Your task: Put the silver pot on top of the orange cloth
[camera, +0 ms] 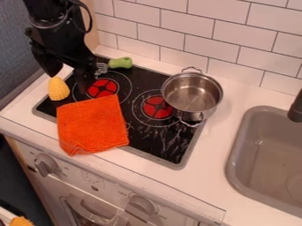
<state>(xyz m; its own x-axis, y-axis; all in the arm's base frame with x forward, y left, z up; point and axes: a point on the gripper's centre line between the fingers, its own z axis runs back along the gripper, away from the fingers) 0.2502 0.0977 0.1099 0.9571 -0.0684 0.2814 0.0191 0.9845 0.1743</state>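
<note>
Standing upright, the silver pot (pixel 193 95) sits at the 2 o'clock side of the camera view, partly over the right edge of the black stovetop (pixel 171 148). One loop handle points to 12 o'clock, the other to 6, and its open top shows a bare metal bottom. Just beside it, at 8 o'clock, is a red burner ring (pixel 157 107). Farther along 8 o'clock from the pot, well apart from it, lies the orange cloth (pixel 92 126), roughly square and spread mostly flat, with a few folds near its front corner. It covers part of the stovetop and reaches past the front edge onto the white bench (pixel 212 145).

The tool (pixel 69 77) hangs between 9 and 10 o'clock from the pot, above the stovetop's left side and beyond the cloth, its two fingers spread with a gap between them and nothing pinched. The black arm (pixel 50 22) comes in from the upper left. Near the tool, at 9 o'clock from the pot, is a yellow corn cob (pixel 58 89), close to the cloth's far left corner. A spatula with a green handle (pixel 120 63) lies at 10 o'clock from the pot, its slotted metal head toward the tool.

Between 4 and 5 o'clock from the pot is a grey sink (pixel 233 163), with a dark faucet (pixel 296 108) at 3. White tiles (pixel 186 22) rise behind at 12. Down at 8 o'clock is a front knob (pixel 44 165); another (pixel 142 205) sits between 6 and 7.
</note>
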